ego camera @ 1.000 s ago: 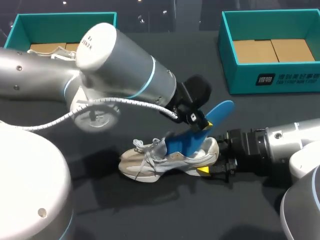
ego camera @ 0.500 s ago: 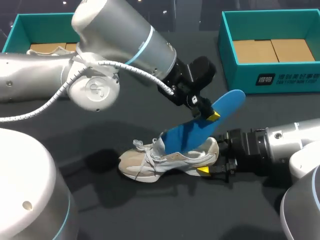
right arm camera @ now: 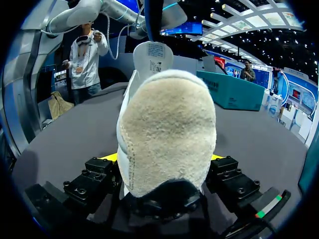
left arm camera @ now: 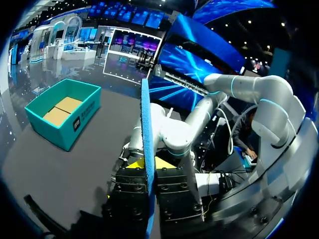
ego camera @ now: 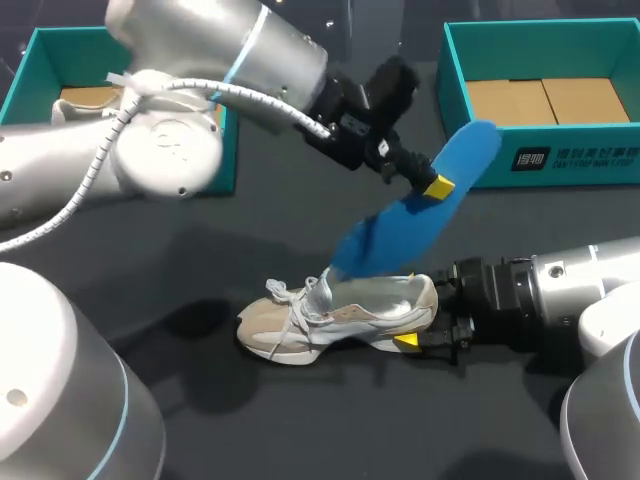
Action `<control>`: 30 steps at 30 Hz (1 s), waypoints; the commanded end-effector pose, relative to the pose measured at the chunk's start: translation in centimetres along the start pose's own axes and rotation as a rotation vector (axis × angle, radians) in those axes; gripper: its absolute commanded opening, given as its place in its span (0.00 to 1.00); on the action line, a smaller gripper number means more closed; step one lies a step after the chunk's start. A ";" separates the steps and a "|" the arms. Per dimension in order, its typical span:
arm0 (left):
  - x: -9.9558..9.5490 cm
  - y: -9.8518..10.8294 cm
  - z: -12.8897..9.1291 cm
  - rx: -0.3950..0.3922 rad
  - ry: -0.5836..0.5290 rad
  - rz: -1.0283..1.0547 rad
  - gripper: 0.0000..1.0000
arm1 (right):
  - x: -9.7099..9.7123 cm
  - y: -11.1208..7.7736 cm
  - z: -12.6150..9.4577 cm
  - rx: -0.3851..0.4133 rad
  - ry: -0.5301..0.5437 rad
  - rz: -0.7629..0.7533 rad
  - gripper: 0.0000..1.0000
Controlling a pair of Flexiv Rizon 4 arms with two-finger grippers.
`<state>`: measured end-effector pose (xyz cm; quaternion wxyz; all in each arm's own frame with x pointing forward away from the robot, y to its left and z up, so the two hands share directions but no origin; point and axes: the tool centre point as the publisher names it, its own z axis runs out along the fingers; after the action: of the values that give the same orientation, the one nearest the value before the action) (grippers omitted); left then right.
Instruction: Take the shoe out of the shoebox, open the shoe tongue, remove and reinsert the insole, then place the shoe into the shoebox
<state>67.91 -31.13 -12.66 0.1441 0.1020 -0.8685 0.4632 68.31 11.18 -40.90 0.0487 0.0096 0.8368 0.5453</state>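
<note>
A beige and white shoe (ego camera: 335, 315) lies on its sole on the dark table, toe to the left. My right gripper (ego camera: 428, 318) is shut on its heel; the right wrist view shows the heel (right arm camera: 167, 134) filling the gap between the fingers (right arm camera: 99, 172). My left gripper (ego camera: 432, 183) is shut on a blue insole (ego camera: 400, 225), held tilted above the shoe. The insole's lower end hangs right at the shoe's opening by the tongue. From the left wrist the insole (left arm camera: 146, 129) is seen edge-on, clamped in my left gripper (left arm camera: 148, 174).
A teal shoebox (ego camera: 560, 155) with a cardboard floor stands at the back right, also in the left wrist view (left arm camera: 62, 117). A second teal box (ego camera: 35, 60) at the back left is partly hidden by my left arm. Bare table lies in front of the shoe.
My left gripper has risen and moved back and to the right, drawing the blue insole up out of the shoe. The right gripper and the shoe have stayed still.
</note>
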 end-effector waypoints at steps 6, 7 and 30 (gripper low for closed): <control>3.6 -1.0 -6.4 0.148 0.018 -0.006 0.00 | 0.1 0.0 -0.1 0.005 -0.001 0.000 0.00; 3.6 -1.0 -6.4 0.148 0.018 -0.006 0.00 | 0.1 0.0 -0.1 0.005 -0.001 0.000 0.00; 7.9 -2.1 -9.0 0.398 0.074 -0.037 0.00 | 0.1 0.0 -0.1 0.005 -0.001 0.000 0.00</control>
<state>64.46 -26.82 -3.48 0.1719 0.1158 -0.7805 0.5898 68.30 11.17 -40.90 0.0487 0.0097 0.8368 0.5453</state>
